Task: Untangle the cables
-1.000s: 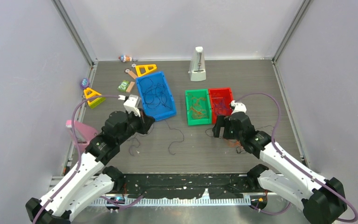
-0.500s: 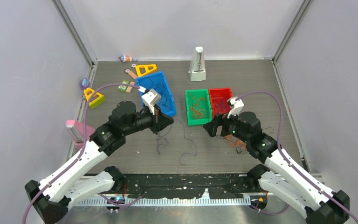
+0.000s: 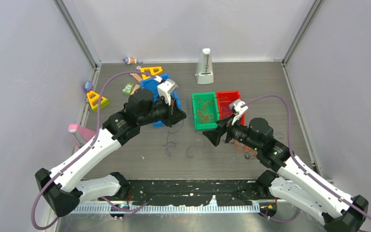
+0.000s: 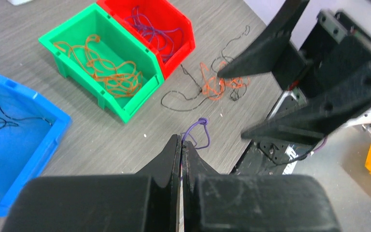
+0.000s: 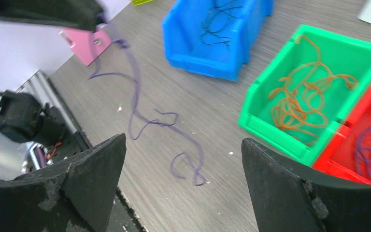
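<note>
Purple cable (image 5: 136, 92) hanging from left tool (image 4: 181, 141), plain wrist-side

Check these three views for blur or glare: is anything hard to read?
Top external: even light, sharp, no glare on the table. Left wrist: green bin crisp; left pincer dark, little detail. Right wrist: soft overall, purple cable smeared, right pincer a sharp black foreground.

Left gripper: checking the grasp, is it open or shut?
Shut: the left gripper is pressed closed, pinching the purple cable that trails from it.
</note>
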